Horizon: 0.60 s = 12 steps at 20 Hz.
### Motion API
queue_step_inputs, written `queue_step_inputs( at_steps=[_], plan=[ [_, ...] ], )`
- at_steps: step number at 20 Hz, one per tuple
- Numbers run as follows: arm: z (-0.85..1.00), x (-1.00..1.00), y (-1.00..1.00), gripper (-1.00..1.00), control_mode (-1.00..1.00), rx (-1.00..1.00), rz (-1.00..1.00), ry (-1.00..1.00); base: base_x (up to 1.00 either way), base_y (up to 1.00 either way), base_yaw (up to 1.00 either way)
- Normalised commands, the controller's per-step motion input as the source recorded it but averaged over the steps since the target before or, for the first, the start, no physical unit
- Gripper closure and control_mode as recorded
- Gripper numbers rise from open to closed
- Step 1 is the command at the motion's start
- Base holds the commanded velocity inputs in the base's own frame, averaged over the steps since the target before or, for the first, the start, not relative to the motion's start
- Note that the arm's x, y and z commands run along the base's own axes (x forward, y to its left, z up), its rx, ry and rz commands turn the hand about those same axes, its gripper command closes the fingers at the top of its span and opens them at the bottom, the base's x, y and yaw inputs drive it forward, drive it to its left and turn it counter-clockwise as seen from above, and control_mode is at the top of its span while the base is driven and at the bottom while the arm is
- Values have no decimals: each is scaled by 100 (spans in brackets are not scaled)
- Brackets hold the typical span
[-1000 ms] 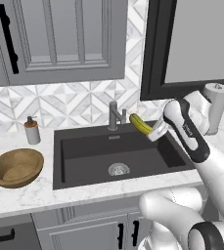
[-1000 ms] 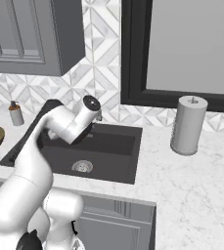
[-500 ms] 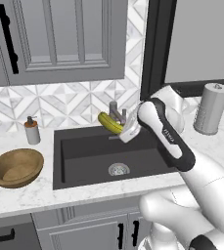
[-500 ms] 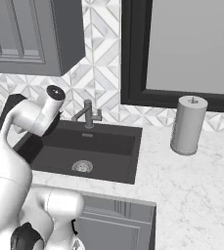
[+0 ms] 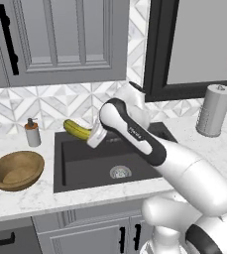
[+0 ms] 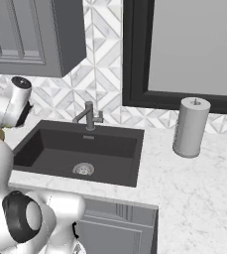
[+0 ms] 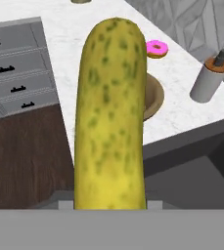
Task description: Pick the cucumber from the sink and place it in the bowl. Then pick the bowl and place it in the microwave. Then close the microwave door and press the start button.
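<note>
Pincer (image 5: 94, 136) clamped on cucumber (image 5: 77, 129), its long axis roughly level, free end seemingly toward bowl (image 5: 16, 170)

No readable text, brand, number or sign appears anywhere. The only candidate is a small dark marking on the robot arm (image 5: 135, 131), at the centre of the left base view, and it is too small and blurred to read.
</note>
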Motion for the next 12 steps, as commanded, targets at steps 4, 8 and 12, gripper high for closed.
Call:
queue_step_inputs(
  at_steps=[4,8,12],
  plan=[
    [-8,27,100,100,-100,-18,2,10,0,0,0],
    [0,35,100,100,-100,-36,0,30,0,0,0],
    [-26,36,100,100,-100,-24,0,15,0,0,0]
  ],
)
